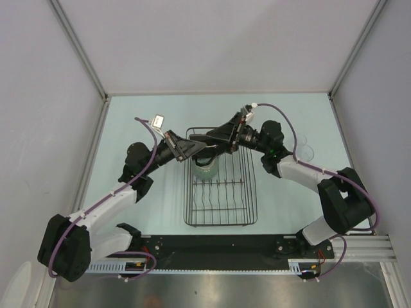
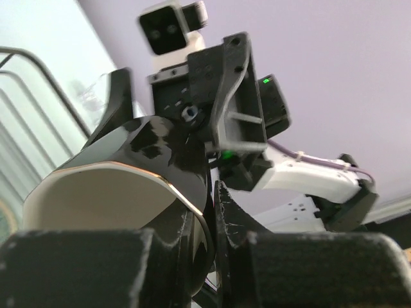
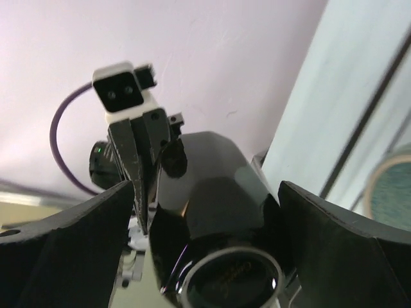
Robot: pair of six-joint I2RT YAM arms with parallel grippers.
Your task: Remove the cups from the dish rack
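The black cup [image 2: 154,154], glossy with a white inside, hangs above the far end of the dish rack [image 1: 221,205]. My left gripper [image 2: 215,192] is shut on its rim, one finger inside and one outside. My right gripper [image 3: 205,189] is open and straddles the cup's base end [image 3: 212,186]; its fingers [image 3: 347,237] stand either side, with a gap on the left. In the top view both grippers, left [image 1: 194,146] and right [image 1: 215,138], meet tip to tip and mostly hide the cup. A pale-green cup [image 1: 206,169] sits in the rack just below them.
Two clear glass tumblers [image 1: 303,138] stand on the table right of the rack, behind the right arm. The pale-green cup also shows at the right edge of the right wrist view [image 3: 392,186]. Grey walls enclose the table on the left, the far side and the right.
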